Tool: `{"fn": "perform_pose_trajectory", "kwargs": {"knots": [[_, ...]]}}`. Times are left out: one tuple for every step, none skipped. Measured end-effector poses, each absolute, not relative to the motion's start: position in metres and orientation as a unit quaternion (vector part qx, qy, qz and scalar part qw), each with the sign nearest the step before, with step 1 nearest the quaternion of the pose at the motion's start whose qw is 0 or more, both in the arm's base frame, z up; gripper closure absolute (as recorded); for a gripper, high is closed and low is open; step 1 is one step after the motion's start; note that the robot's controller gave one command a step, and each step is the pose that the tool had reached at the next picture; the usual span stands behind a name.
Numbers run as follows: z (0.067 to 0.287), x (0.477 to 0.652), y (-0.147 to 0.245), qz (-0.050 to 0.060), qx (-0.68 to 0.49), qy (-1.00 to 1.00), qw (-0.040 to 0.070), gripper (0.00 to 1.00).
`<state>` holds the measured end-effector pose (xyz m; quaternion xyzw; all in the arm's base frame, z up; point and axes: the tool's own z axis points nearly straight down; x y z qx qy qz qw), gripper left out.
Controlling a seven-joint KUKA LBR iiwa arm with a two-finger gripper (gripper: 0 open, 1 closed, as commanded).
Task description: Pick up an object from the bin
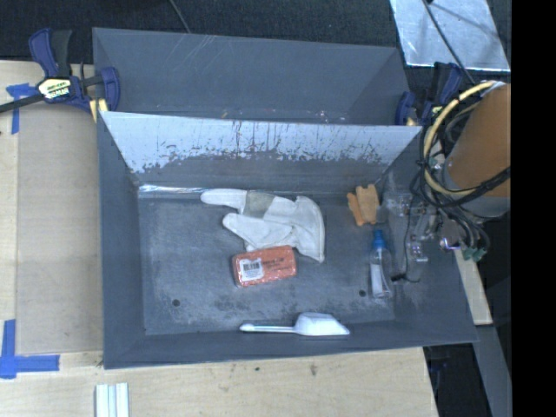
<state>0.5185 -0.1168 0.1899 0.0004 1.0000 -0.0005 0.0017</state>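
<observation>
nothing seems lifted yet; the end effector (407,257) hangs right of the white glove (278,220), by a blue-capped tube (378,248); apart or together, i cannot tell.

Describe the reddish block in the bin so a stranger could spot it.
Look into the grey metal bin and find the white glove sprawled mid-floor. Just below it in the view lies a flat reddish-orange block. Alone among its pale neighbours, it carries a white barcode label.
</observation>
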Motion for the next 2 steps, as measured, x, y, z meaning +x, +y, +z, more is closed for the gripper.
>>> {"fn": "perform_pose_trajectory", "kwargs": {"knots": [[0.16,0.52,-0.077,-0.002,-0.02,1.0,0.004,0.0],[0.105,0.558,-0.062,0.001,-0.009,1.0,0.006,0.0]]}}
